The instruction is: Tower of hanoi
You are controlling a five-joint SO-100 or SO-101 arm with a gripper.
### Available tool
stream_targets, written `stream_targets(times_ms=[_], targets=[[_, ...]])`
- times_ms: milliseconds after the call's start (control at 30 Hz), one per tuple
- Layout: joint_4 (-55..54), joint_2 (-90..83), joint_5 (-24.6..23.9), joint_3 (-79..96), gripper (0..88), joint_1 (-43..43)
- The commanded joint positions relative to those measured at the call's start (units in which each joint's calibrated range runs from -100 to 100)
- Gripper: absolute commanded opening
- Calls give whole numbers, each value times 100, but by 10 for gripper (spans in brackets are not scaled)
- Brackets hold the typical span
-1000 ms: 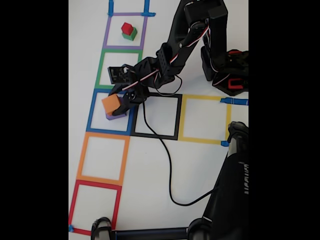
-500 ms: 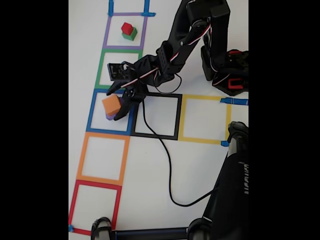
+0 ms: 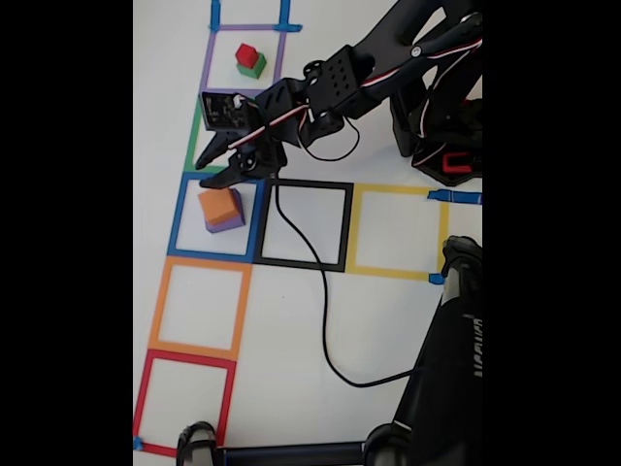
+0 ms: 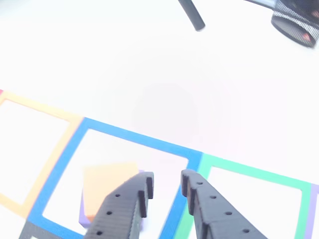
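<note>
So the gripper (image 3: 215, 166) had let go and lifted back off the orange cube (image 3: 219, 204), jaws slightly apart and holding nothing. Orange sat stacked on the purple cube (image 3: 229, 225) inside the blue square (image 3: 179, 216), which looked like a finished placement. Further right and up, the red cube (image 3: 246, 53) rode on the green cube (image 3: 254, 68) in the purple square (image 3: 208, 64), probably next to move.

The gripper (image 4: 166, 181), jaws slightly apart and empty, hangs above the blue tape square (image 4: 130, 136) holding the orange cube (image 4: 106, 184) atop the purple cube (image 4: 84, 215).
</note>
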Motion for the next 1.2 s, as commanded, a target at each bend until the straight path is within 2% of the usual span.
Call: stream_targets(times_ms=[0,200,467,633,867,1000,1167], targets=[[2720,-1627,0,-572,0,602],[6299,-2241,0,-2899,0,1608],[9182,-1474,0,-6645,0,2932],[9238,-1320,0,-7326,0,3210],[9165,-1506,0,-6699,0,4226],[8113,-1990,0,-5136,56,4801],[5667,-2257,0,-2799,130,5194]])
